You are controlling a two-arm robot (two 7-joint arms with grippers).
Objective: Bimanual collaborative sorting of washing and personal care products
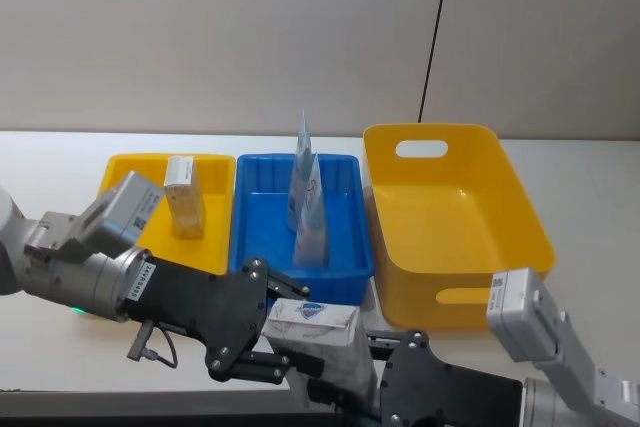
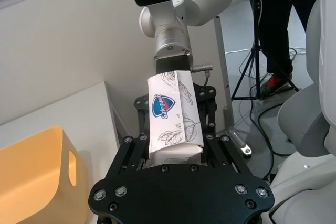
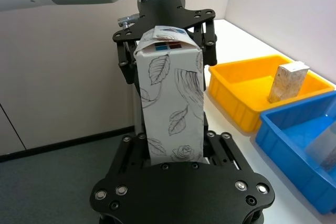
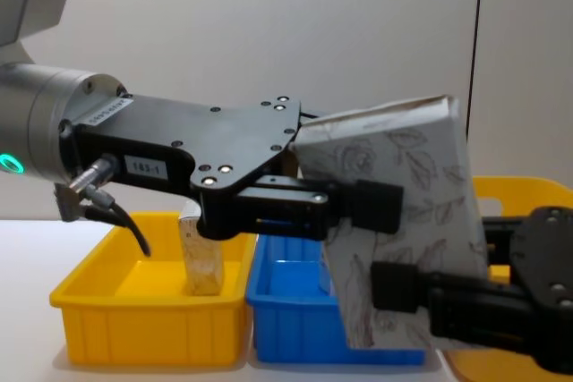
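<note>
1. Worktop [image 1: 60, 152]: white, running along a pale wall. It carries three bins in a row.

2. Large yellow bin [image 1: 455, 209]: deepest of the three, on the robot's right. It has cut-out handles at the far and near ends and a bare floor.

3. Blue bin [image 1: 262, 227]: shallow, in the middle, just beside the large yellow bin. In the chest view the left gripper and the pack hide most of it.

4. Small yellow tray [image 1: 215, 209]: shallow, on the left, its side against the blue bin.

5. Left gripper [image 1: 285, 325]: reaches in from the left, off the worktop's near edge. Its jaws are clenched on one end of the rose-printed pack.

6. Right gripper [image 1: 345, 362]: comes in from the lower right, facing the left one. Its jaws grasp the other end of the same pack.

7. Rose-printed pack [image 4: 394, 212]: a white box-like pack with grey-brown roses and leaves and a blue shield logo on one face. It is held in the air between the two grippers, tilted, nearer the robot than the blue bin and clear of the worktop. In the chest view it blocks the gap between the blue bin and the large yellow bin.

8. Two pale-blue pointed pouches [image 1: 310, 217]: upright in the blue bin, one behind the other, about midway across it.

9. Beige speckled box [image 1: 183, 197]: upright in the small yellow tray.
</note>
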